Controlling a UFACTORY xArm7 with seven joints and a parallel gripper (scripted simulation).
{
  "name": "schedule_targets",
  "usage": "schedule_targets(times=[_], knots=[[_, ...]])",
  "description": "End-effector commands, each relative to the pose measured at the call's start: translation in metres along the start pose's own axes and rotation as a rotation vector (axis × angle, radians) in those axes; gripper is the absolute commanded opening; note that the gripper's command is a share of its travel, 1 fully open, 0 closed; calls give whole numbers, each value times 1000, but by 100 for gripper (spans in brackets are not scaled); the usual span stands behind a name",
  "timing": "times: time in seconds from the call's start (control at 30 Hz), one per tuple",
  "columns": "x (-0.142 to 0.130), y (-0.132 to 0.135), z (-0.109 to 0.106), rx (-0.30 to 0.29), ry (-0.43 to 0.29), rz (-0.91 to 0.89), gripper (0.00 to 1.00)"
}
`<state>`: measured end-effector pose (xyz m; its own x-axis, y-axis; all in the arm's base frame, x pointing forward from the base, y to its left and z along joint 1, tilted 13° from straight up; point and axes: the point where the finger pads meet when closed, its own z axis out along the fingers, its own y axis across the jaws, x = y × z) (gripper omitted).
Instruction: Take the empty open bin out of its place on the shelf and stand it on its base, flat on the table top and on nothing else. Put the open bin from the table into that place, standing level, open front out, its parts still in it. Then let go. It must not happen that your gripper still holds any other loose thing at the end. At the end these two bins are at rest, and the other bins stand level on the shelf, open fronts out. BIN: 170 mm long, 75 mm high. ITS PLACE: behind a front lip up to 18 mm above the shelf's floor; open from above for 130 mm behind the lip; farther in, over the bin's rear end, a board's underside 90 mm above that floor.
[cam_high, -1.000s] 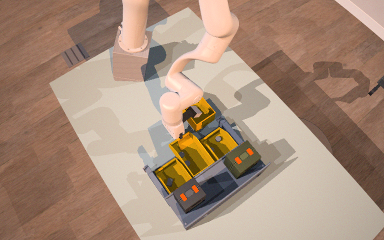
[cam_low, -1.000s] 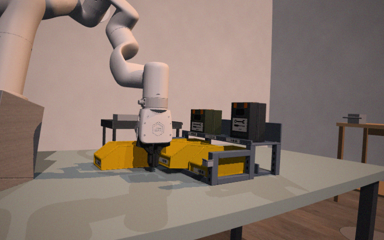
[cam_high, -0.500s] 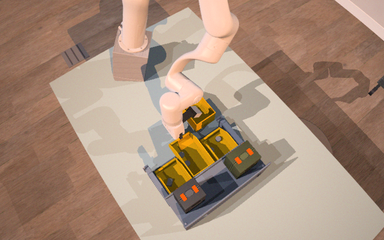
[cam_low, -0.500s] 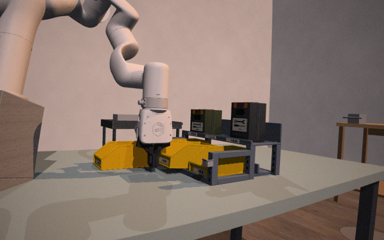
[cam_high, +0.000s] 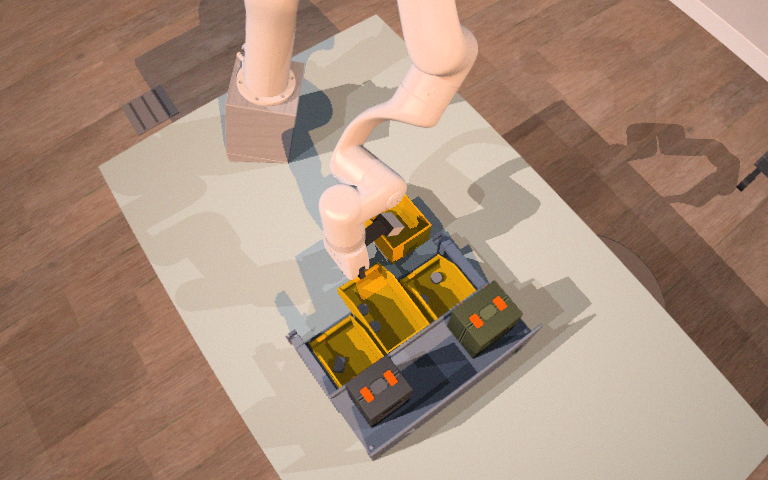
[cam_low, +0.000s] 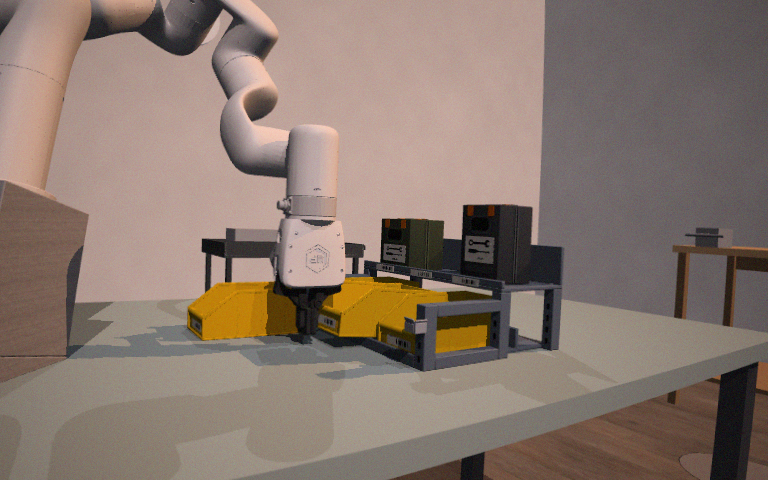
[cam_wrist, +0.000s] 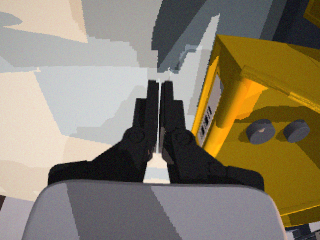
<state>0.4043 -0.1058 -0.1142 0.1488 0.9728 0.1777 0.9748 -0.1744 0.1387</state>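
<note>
Item: loaded bin (cam_high: 399, 316) (cam_low: 353, 308) (cam_wrist: 270, 172). Middle place of the shelf (cam_high: 463, 259) (cam_low: 464, 307), jutting out past its two neighbours, open front outward. Its front looks raised, probably on or over the lip; contact there I cannot tell. Two round parts (cam_high: 364, 309) (cam_wrist: 260, 131) lie inside.

Item: other bin (cam_high: 416, 249) (cam_low: 237, 311). On the table top (cam_high: 623, 396) (cam_low: 294, 430), off the shelf, apparently upright on its base. I take it for the emptied place's former bin; a dark shape and a pale one show within it from above, nature unclear.

Step in hand: seating the loaded bin, by my judgement, with the swap's first half done. Next move calls for a slow, straight push inward on the front, rear end kept under the board (cam_low: 441, 275), until the front can drop behind the lip. Risks: jamming on the lip, tipping the parts, dragging a neighbour askew.

Item: gripper (cam_high: 362, 272) (cam_low: 306, 341) (cam_wrist: 159, 96). Fingers pressed together, nothing pinched. Pointing straight down, tips low by the table top, just before the loaded bin's front; whether they touch it I cannot tell.

Item: arm (cam_high: 362, 127) (cam_low: 244, 96). Reaches out from its base, wrist upright above the gripper.
</note>
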Motion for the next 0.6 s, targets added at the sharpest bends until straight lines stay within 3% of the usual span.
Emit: schedule_targets(times=[0.0, 0.57], knots=[[-1, 1, -1, -3, -1, 1, 0], [-1, 5, -1, -3, -1, 1, 0]])
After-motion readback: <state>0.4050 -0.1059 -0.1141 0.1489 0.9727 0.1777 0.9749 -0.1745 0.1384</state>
